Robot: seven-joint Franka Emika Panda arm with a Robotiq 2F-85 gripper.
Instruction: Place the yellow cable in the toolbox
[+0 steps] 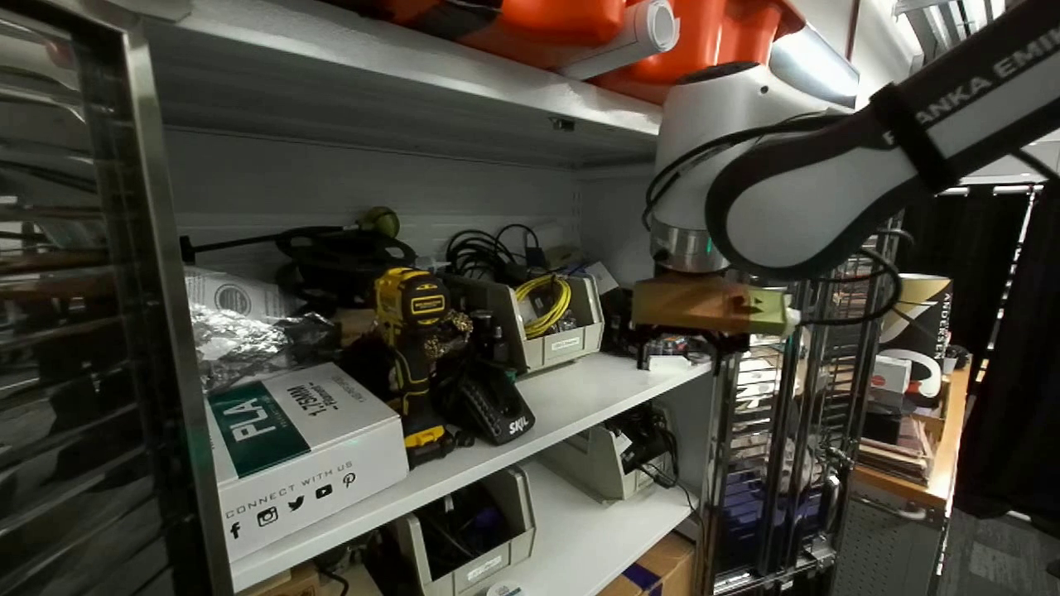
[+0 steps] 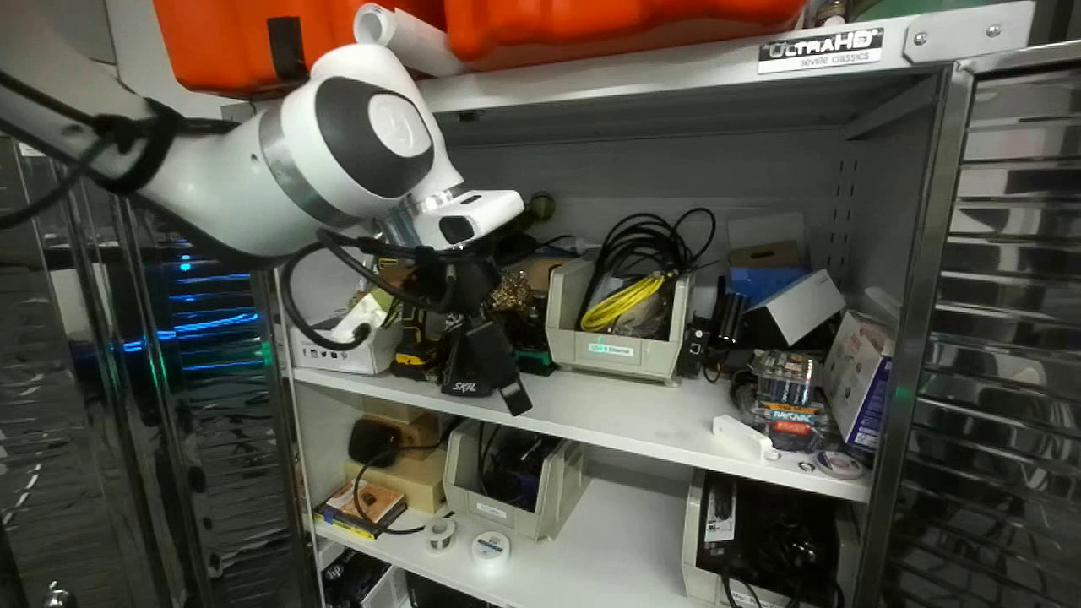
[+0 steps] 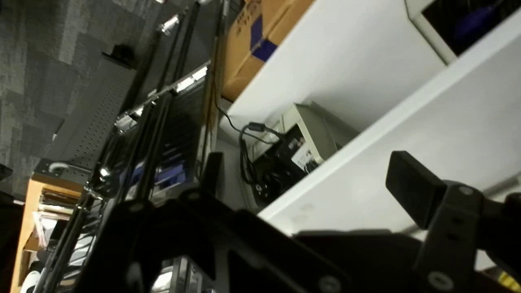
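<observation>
Gripper (image 3: 311,183) hanging near white shelf (image 2: 621,407), jaws standing wide apart. Yellow cable (image 2: 625,302) lying coiled inside toolbox (image 2: 654,355) on that shelf, black cables (image 2: 606,251) looping beside it, drill (image 1: 406,314) standing nearby.

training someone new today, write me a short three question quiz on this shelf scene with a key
1. Where is the yellow cable: a) on the floor, b) in a grey bin, c) on an orange case?
2. True or false: the gripper holds the cable.
3. Which yellow-and-black tool stands beside the white box?

Key: 1. b. 2. False; its fingers stand apart with nothing between. 3. The drill.
</observation>
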